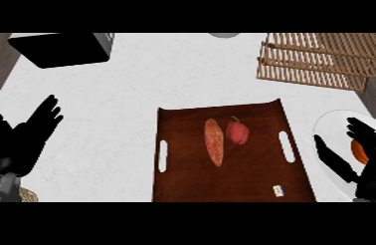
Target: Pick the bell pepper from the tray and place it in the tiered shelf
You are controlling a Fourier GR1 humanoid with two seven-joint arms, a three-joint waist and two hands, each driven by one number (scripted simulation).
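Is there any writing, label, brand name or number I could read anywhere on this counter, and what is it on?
No text here can be read.
The only label-like mark is a small pale tag near the front right corner of the brown tray; it is too small to read.
The bell pepper, the long bread-like item, the slatted wooden shelf and the black box show no writing.

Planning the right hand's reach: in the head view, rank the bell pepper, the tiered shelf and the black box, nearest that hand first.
From the right hand:
1. Bell pepper, on the tray, to its left.
2. Tiered shelf, top right, beyond the hand.
3. Black box, far top-left corner.
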